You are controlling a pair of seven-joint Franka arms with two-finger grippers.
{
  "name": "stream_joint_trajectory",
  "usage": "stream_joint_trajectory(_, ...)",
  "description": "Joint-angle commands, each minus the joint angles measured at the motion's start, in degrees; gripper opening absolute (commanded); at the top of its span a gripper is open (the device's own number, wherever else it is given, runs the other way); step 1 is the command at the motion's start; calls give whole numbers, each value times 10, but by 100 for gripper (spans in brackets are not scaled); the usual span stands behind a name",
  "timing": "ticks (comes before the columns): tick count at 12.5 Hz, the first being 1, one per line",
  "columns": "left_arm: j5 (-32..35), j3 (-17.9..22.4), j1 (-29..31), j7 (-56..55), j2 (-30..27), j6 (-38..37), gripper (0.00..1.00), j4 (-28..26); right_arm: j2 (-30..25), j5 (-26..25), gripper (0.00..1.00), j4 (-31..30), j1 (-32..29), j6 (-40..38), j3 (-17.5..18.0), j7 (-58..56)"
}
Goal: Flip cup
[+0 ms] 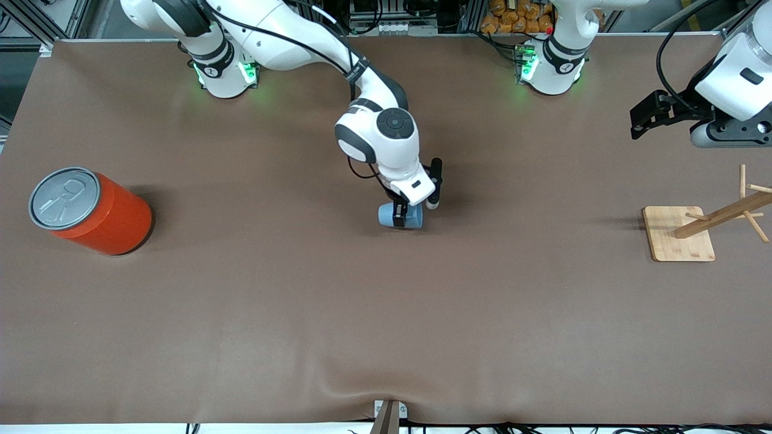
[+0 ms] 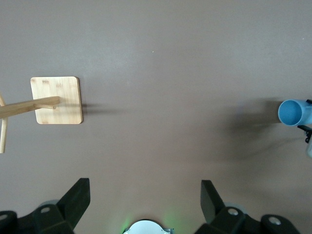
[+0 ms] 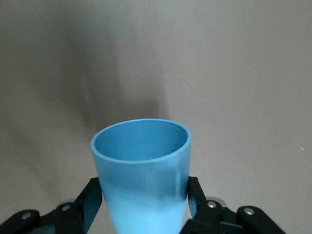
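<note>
Right end effector (image 1: 400, 218) clamped on light blue cup (image 1: 399, 216), held sideways low over mid tabletop (image 1: 386, 313). You rotate wrist slowly, keep grip firm, set base flat before release. Left end effector (image 2: 145, 200) apart, waits above wooden rack (image 1: 702, 226).

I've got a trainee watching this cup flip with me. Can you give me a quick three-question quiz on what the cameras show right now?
1. True or false: the right gripper has its fingers shut on the cup.
2. Which way does the cup lie? A) upright on the table B) on its side, mouth toward the left arm's end C) upside down on the wooden stand
3. Name the object standing at the right arm's end of the table.

Key:
1. True; the left gripper waits open above the wooden stand.
2. B
3. The orange can, upright, pull-tab lid on top.
</note>
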Motion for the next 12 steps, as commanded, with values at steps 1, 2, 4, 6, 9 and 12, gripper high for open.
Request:
stream_joint_trajectory(1,-9,-2,2,-1,3,-7,100,2,14,-19,24,20,12,-3,-6,3)
stream_joint_trajectory(2,-10,-3,2,-1,4,-7,100,-3,22,-20,26,21,12,-1,-6,13)
stream_joint_trajectory(4,-35,-3,3,6,11,-7,100,-17,34,-29,29,21,17,0,-7,33)
stream_joint_trajectory(6,-73,-3,3,6,32,-5,100,-35,43,-31,29,22,18,1,-7,40)
stream_joint_trajectory(9,-153,-3,2,1,93,10,100,-36,41,-31,61,22,19,-2,-7,44)
stream_joint_trajectory(12,-265,-2,8,4,142,69,100,-84,34,-34,100,30,13,-7,-6,39)
